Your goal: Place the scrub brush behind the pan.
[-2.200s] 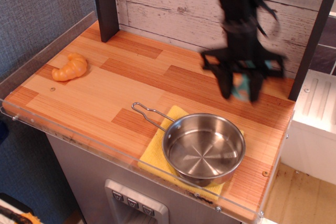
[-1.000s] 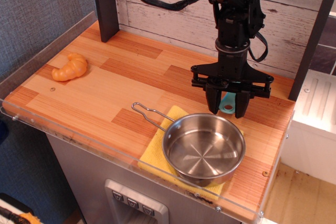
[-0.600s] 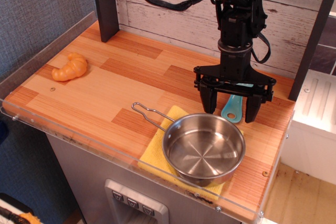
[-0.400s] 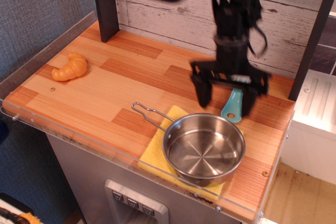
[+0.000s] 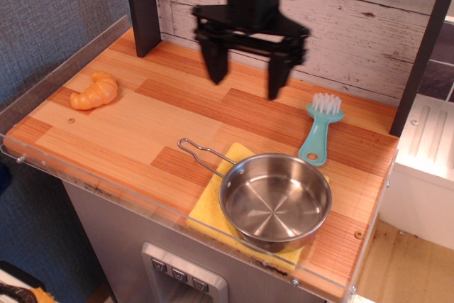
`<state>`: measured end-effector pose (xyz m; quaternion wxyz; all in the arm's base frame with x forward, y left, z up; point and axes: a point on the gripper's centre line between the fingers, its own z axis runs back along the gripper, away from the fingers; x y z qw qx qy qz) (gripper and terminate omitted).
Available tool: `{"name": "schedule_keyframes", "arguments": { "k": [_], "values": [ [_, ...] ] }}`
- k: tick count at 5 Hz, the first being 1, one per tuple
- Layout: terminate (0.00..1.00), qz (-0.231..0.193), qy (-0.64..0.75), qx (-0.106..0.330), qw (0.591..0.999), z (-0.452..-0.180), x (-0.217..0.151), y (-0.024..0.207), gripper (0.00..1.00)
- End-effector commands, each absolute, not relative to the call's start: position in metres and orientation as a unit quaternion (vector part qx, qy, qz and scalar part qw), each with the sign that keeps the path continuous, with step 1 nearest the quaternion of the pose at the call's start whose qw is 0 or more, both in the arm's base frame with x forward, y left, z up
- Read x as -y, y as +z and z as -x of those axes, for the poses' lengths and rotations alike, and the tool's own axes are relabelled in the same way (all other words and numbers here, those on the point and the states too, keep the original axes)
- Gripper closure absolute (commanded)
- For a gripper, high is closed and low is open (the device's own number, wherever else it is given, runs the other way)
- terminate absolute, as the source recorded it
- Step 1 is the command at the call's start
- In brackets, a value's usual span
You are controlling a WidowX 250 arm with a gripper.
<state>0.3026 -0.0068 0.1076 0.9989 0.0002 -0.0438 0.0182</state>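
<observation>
One view covers the whole scene, looking down at a wooden worktop (image 5: 142, 122) backed by whitewashed planks. The hand (image 5: 245, 79) hangs above the rear middle of the worktop, its two dark fingers (image 5: 214, 62) spread wide apart and pointing down, with nothing between them. It is well apart from every object below.

The scrub brush (image 5: 320, 130) lies flat on the worktop at the right rear, clear of the hand. Its white bristles face the plank wall and its teal handle runs toward the front, the hole in the handle end sitting just beside the far rim of the pan (image 5: 275, 200); whether the two touch cannot be told.

The pan stands upright at the front right, empty and shiny, resting on a yellow cloth (image 5: 207, 211) that shows at its left and front. Its wire loop handle (image 5: 198, 154) reaches out to the left rear over bare wood. An orange croissant (image 5: 94, 91) lies far off at the left side of the worktop.
</observation>
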Motion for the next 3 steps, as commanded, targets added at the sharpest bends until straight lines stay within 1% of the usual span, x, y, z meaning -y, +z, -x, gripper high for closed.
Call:
{"name": "schedule_keyframes", "arguments": {
  "k": [1,2,3],
  "values": [
    [0.0,0.013,0.026,0.062,0.998,-0.2913,-0.024,0.1129,0.0],
    [0.0,0.013,0.026,0.062,0.998,-0.2913,-0.024,0.1129,0.0],
    [1.0,0.013,0.026,0.062,0.998,-0.2913,-0.024,0.1129,0.0]
  ]
}}
